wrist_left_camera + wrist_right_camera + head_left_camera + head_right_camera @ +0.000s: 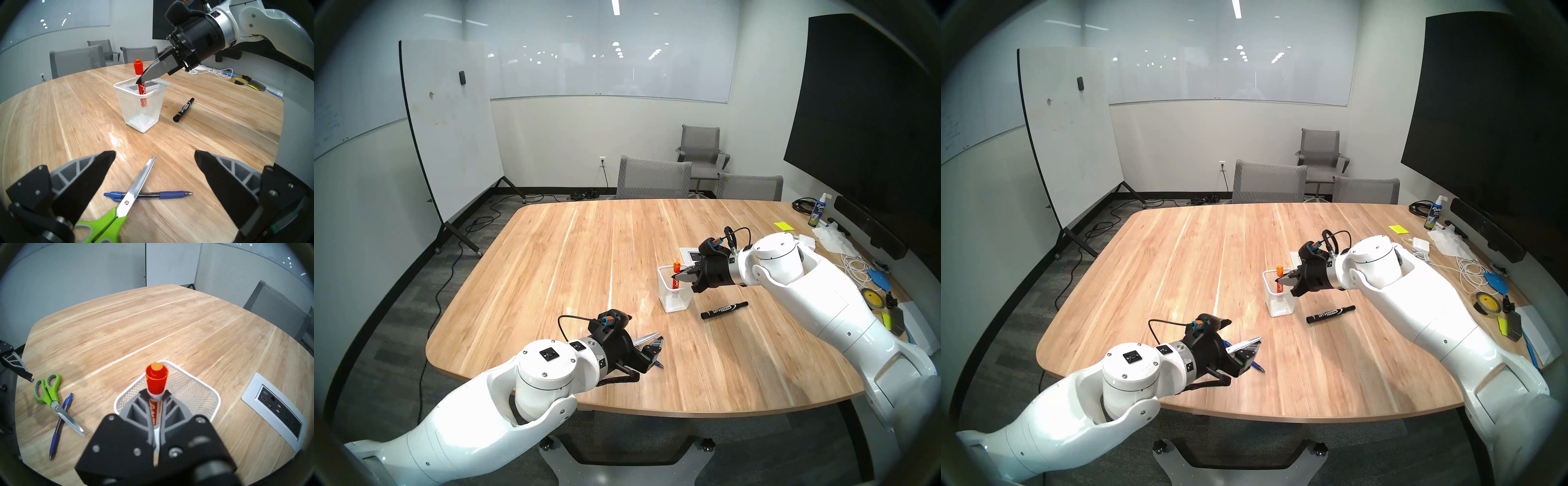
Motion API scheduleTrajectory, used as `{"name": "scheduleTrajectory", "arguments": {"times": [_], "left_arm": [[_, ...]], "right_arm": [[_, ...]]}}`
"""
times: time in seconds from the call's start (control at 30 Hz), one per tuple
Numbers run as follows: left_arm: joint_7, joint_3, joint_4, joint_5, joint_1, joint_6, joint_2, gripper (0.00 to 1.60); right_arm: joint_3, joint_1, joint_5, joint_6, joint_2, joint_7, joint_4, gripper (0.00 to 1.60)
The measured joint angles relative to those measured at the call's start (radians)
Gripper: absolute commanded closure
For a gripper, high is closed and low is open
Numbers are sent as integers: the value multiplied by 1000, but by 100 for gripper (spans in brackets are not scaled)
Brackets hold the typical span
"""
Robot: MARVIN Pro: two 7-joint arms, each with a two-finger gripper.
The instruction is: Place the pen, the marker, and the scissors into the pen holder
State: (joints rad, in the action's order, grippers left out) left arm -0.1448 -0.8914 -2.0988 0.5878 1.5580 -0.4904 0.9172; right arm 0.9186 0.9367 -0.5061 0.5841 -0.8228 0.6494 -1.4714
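The right end effector (pixel 138 81) is pinching the orange marker (pixel 139 70), light, stiff, slick-barrelled, inside the pen holder (pixel 141 108); the left end effector (pixel 154 159) is hanging spread over the scissors (pixel 136 188) crossing the pen (pixel 169 194) on the desk (pixel 212 144).

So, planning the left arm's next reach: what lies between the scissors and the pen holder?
Only bare table lies between the scissors and the pen holder, seen from the left wrist.
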Motion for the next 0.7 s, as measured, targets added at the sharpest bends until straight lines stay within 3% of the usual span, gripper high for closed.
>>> {"name": "scheduleTrajectory", "arguments": {"times": [0.7], "left_arm": [[0,0,0,0,0,0,0,0]], "right_arm": [[-2,5,2,9,-9,-26,4,160]]}}
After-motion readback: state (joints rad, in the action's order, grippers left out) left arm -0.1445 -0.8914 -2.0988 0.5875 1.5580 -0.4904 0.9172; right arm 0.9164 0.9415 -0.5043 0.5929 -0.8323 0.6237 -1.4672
